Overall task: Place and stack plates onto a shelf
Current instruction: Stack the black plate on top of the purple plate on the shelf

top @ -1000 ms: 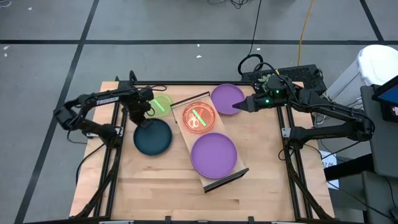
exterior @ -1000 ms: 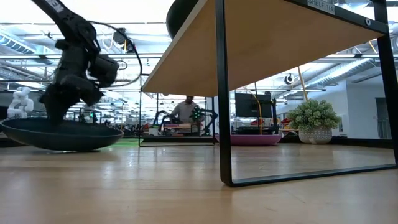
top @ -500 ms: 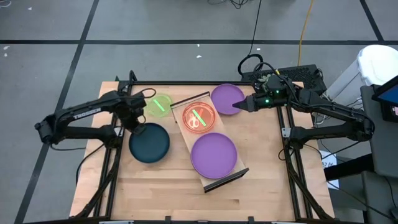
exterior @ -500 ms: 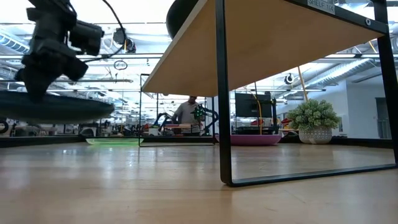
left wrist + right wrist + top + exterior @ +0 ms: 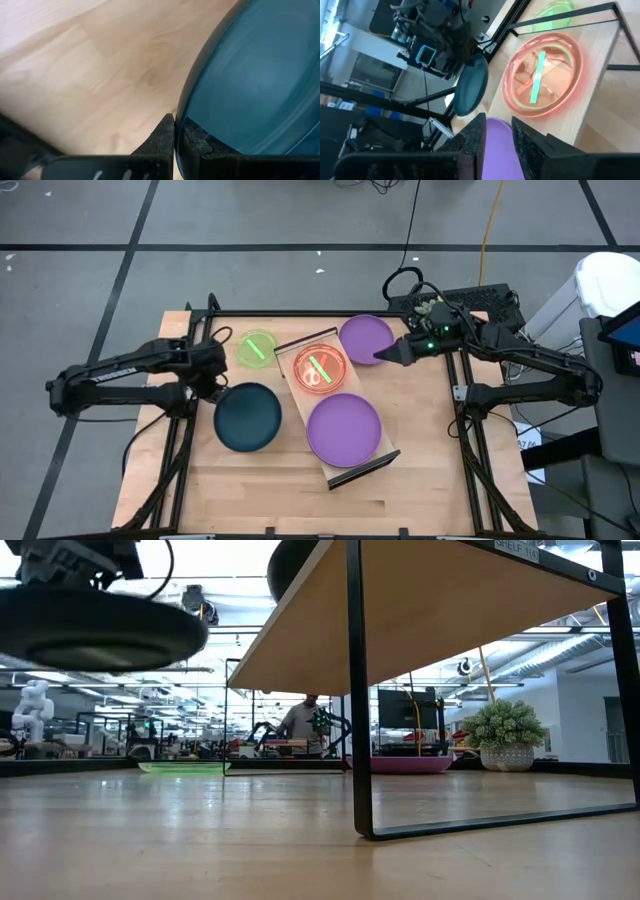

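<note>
My left gripper [image 5: 214,383] is shut on a dark teal plate [image 5: 248,417], which hangs in the air over the table's left half and sits high in the low view [image 5: 95,625]. My right gripper [image 5: 386,353] hangs empty near a purple plate [image 5: 364,337] that lies by the shelf's far end. The light-wood shelf [image 5: 296,402] stands slantwise at mid-table. It carries a pink-red plate [image 5: 319,368] with green showing in it, and a second purple plate [image 5: 343,429]. A green plate [image 5: 256,347] lies flat on the table at far left. My left gripper pinches the teal plate's rim [image 5: 186,131] between its two fingers, on the plate's far-left edge. The fingers come from the table's left, slanting down. The plate is lifted clear and roughly level. My right gripper is up clear of the purple plate's rim [image 5: 496,126], coming in from the table's right. In the low view the plate [image 5: 400,764] rests on the table.
The shelf's dark leg frame [image 5: 358,740] and wooden underside [image 5: 430,620] fill the middle of the low view. Bare tabletop [image 5: 250,480] lies along the near edge. Black frame rails [image 5: 300,313] border the table. A person shows far off in the room [image 5: 298,720].
My left gripper has carried the teal plate up off the table, from resting on the wood to high and clear of it. It has also drawn toward the near edge, and the plate has stayed about level. The right gripper and the other plates have kept still.
</note>
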`<control>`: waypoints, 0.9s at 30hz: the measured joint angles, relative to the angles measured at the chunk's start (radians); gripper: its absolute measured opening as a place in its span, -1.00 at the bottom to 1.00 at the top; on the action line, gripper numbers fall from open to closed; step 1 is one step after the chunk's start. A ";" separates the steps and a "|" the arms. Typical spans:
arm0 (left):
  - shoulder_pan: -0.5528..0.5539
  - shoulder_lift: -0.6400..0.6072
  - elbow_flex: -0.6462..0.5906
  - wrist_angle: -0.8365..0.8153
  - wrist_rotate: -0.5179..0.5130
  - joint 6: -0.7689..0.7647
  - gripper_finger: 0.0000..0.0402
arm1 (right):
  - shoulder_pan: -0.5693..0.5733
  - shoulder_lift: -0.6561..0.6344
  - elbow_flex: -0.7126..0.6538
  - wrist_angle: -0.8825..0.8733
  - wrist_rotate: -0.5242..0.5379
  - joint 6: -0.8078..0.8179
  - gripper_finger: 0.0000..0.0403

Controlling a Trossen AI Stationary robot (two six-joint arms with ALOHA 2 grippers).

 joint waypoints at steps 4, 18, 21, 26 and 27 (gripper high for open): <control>-0.055 -0.010 0.026 0.073 -0.001 -0.080 -0.96 | 0.005 0.000 0.000 0.000 -0.004 -0.008 -0.78; -0.172 0.044 0.300 0.120 -0.180 -0.292 -0.96 | 0.006 0.000 0.000 0.000 -0.001 -0.161 -0.99; -0.194 0.077 0.361 0.119 -0.213 -0.335 -0.96 | 0.006 0.000 0.000 0.000 -0.001 -0.219 -0.99; -0.223 0.163 0.467 0.119 -0.228 -0.361 -0.96 | 0.006 -0.001 0.000 0.000 -0.004 -0.306 -1.00; -0.229 0.182 0.487 0.119 -0.232 -0.367 -0.96 | 0.006 -0.001 0.000 0.000 -0.014 -0.319 -1.00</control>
